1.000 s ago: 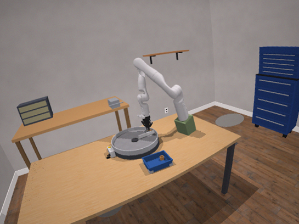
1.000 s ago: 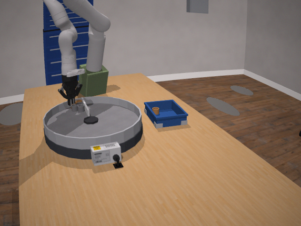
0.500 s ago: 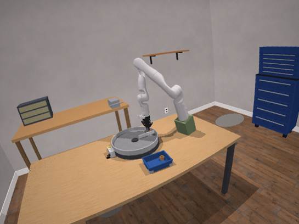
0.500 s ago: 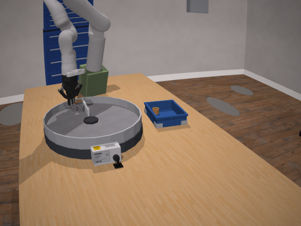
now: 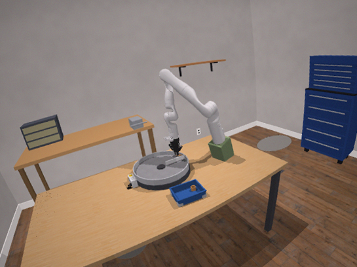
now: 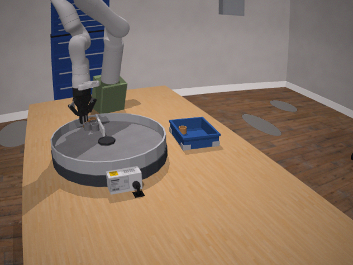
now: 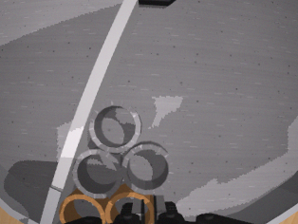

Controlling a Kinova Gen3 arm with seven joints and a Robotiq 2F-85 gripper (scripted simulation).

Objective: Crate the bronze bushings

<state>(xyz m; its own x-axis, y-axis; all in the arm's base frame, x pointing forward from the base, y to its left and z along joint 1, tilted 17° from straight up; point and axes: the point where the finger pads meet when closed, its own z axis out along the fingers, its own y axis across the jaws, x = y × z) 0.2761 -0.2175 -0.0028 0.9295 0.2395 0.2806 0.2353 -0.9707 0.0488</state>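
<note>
The grey turning table [image 5: 161,169] [image 6: 108,142] holds a cluster of bushings at its far rim. In the wrist view three grey bushings [image 7: 115,128] [image 7: 96,173] [image 7: 147,166] stand together. Two bronze bushings [image 7: 83,210] [image 7: 129,206] stand just behind them, next to my fingers. My gripper [image 7: 149,209] [image 6: 83,121] [image 5: 175,152] is down in this cluster and shut on the wall of the right-hand bronze bushing. The blue crate [image 6: 194,132] [image 5: 188,192] stands right of the table with one bronze bushing [image 6: 182,129] inside.
A white control box [image 6: 123,179] sits at the turning table's front. The arm's green pedestal [image 6: 109,94] stands behind it.
</note>
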